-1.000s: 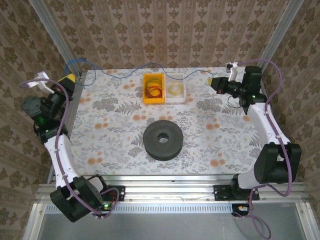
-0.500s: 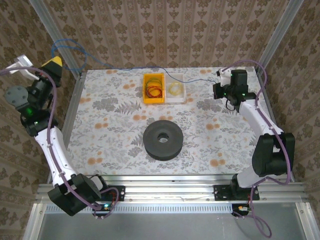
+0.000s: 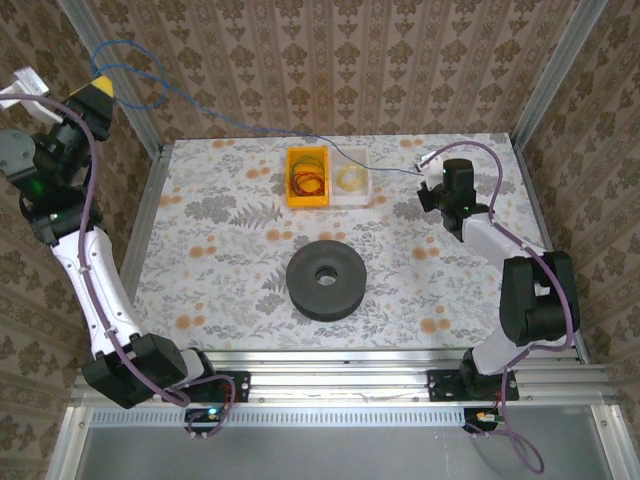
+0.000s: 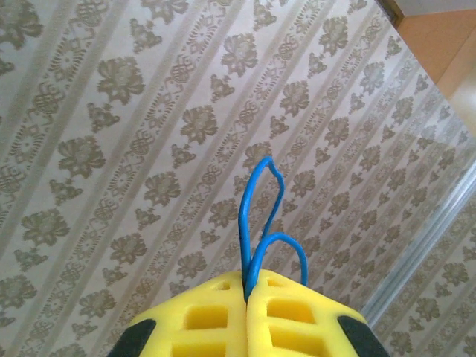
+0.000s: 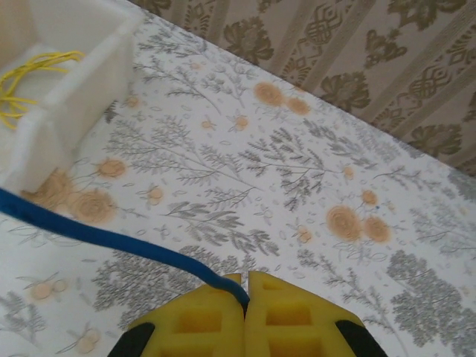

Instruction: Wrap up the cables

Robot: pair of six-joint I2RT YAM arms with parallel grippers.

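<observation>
Aloft, left fingers (image 4: 208,316) clenched on blue cable (image 4: 256,216); right fingers (image 5: 290,312) likewise

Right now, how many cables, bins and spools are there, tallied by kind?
Cables: 3 (blue cable, reddish coil, yellow coil)
Bins: 2 (orange bin, white bin)
Spools: 1 (black spool)
Total: 6

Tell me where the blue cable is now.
The cable runs along the table's far edge, behind the bins, from the left gripper, raised far left, to the right gripper.
</observation>
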